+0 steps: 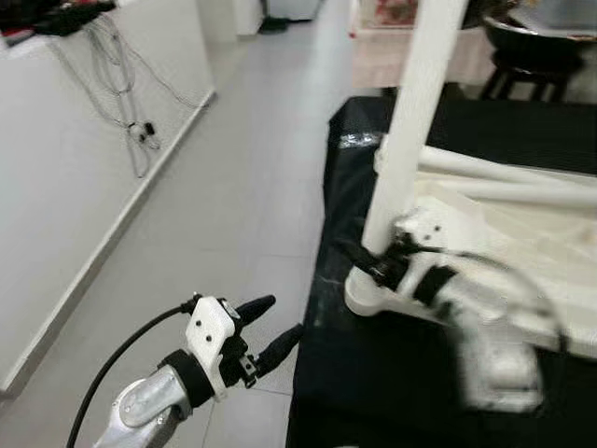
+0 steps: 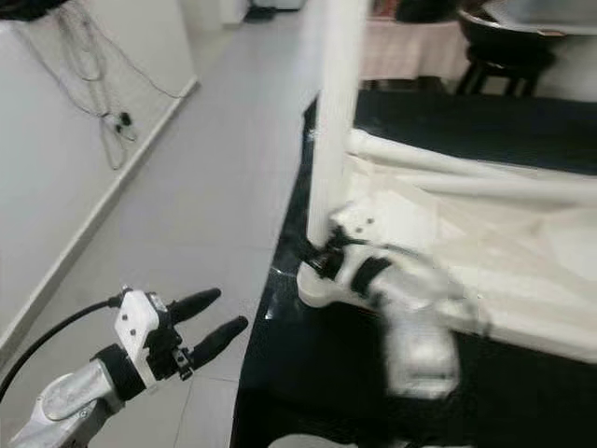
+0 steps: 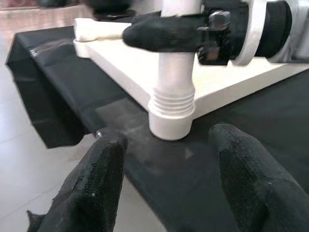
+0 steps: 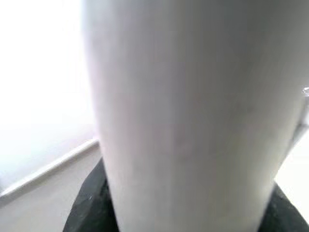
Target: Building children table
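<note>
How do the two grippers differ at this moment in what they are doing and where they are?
The right gripper is closed around the upright white table leg near its base, over the black-covered surface; the left gripper holds nothing and hangs over the grey floor beside that surface. The right one's fingers are shut on the leg; the left one's fingers are spread open. The right arm looks blurred, the left sharp. Both have black fingers.

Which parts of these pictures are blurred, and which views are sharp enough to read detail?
Eye views: the right arm is smeared by motion, while the left gripper is fairly crisp. Left wrist view: the leg threads are sharp, and the near fingers soft. Right wrist view: the leg is a featureless, out-of-focus blur, washed out beside it.
</note>
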